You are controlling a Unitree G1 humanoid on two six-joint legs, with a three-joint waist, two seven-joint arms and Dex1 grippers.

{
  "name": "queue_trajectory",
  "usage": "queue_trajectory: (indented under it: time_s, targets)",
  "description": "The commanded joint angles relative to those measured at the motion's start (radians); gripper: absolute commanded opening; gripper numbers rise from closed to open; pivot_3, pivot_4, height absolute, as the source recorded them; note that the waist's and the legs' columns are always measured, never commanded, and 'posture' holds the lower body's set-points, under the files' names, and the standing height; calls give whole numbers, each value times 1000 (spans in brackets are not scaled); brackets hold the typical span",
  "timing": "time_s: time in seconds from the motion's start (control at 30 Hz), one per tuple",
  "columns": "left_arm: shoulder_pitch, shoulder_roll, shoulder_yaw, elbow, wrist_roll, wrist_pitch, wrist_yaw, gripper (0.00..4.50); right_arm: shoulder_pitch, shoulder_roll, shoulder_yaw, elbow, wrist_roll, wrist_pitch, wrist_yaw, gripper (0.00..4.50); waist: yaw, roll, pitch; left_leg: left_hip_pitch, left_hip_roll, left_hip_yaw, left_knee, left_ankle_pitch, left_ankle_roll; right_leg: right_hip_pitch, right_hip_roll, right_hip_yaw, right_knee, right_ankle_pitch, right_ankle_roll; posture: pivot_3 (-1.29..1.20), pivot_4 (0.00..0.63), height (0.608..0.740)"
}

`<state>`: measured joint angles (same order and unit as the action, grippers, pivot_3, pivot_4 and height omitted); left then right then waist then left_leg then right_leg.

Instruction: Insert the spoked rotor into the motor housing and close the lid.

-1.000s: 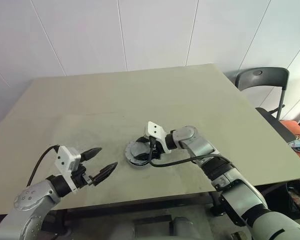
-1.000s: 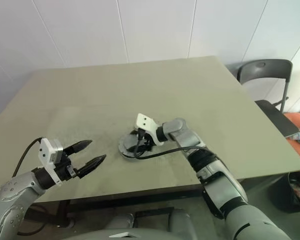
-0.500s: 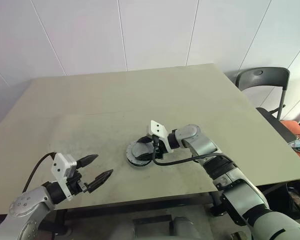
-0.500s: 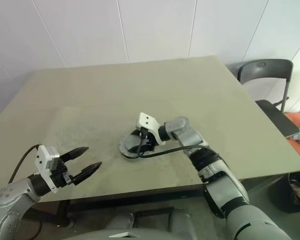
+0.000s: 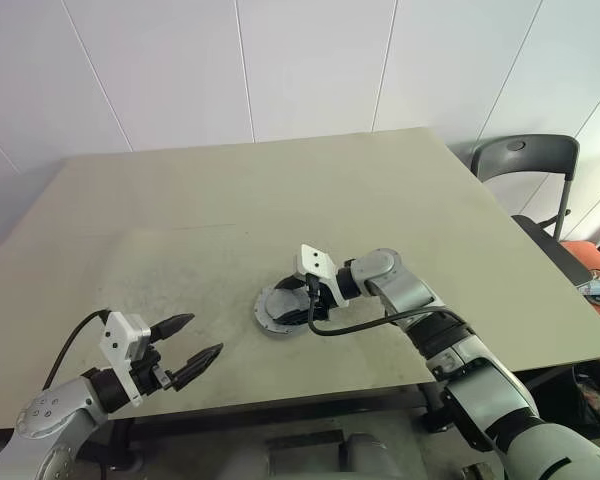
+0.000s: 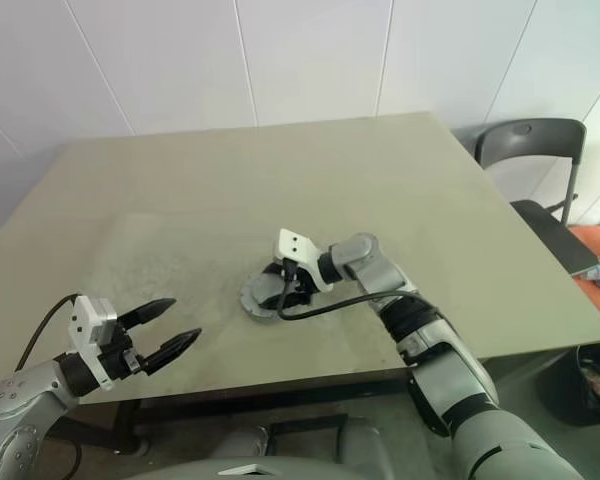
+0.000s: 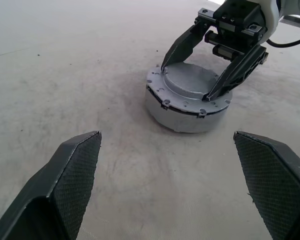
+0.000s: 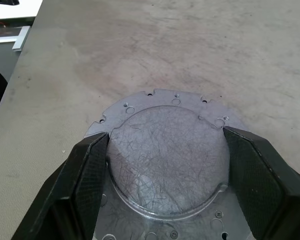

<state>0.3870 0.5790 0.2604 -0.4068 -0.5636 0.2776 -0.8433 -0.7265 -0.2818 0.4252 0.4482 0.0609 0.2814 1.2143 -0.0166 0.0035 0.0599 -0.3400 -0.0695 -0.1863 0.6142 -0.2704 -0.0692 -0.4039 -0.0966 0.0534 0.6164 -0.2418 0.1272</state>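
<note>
The worktop (image 5: 180,230) is a wide, pale olive surface. A dark chair (image 5: 525,160) stands past its far right corner.

Near the front middle of the worktop sits the motor housing (image 7: 177,119), a round grey body. The lid (image 7: 190,85) lies on top of it, a grey disc with a notched edge and a raised round centre. The spoked rotor cannot be seen.

The right end effector (image 5: 302,303) is above the lid. Its two black fingers (image 8: 82,175) stand on opposite sides of the raised centre, close to its edge; I cannot tell if they press it.

The left end effector (image 5: 195,345) is wide open and holds nothing. It hangs over the front left part of the worktop, well apart from the housing.
</note>
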Motion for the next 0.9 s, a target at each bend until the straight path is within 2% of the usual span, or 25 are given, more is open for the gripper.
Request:
queue_trajectory:
  time_s: [0.03,0.3,0.7,0.77,0.9]
  targets:
    - [-11,5,8,-19,4,-7,7,4500,-34,7,-10,13,-10,-15,-2,3223,0,0,0,0,0,0,0,0,0,0,0,0,0,0,0,0,0,740]
    - [-7,3,11,-11,11,-10,16,4500,-39,18,-5,37,-20,18,-5,3223,0,0,0,0,0,0,0,0,0,0,0,0,0,0,0,0,0,740]
    - [-7,-15,8,120,41,-108,-45,4500,-22,0,16,46,-44,21,19,3223,0,1,-1,1,0,0,0,0,0,0,0,0,1,0,0,0,0,740]
    - [-9,-17,7,136,48,-122,-50,4500,-29,22,-14,32,-2,99,16,3223,0,0,-1,1,0,0,0,0,0,1,0,0,1,0,0,0,0,740]
    - [-13,-22,4,155,57,-139,-57,4500,-30,28,-23,8,14,90,28,3223,0,0,-1,1,0,0,0,0,0,1,0,0,1,0,0,0,0,740]
